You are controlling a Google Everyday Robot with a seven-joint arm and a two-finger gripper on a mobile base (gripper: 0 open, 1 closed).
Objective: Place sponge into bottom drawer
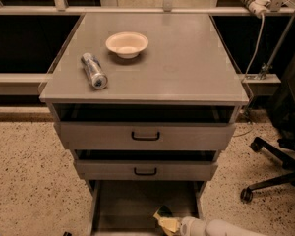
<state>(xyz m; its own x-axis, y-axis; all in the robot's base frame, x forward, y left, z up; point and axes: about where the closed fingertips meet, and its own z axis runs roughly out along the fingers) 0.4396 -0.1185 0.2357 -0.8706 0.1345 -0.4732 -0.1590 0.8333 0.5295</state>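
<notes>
In the camera view, the sponge [166, 223] was held tilted between the closed fingers of the gripper [173, 225], low over the bottom drawer [123, 205], near its front right corner, with bare floor beside it
</notes>
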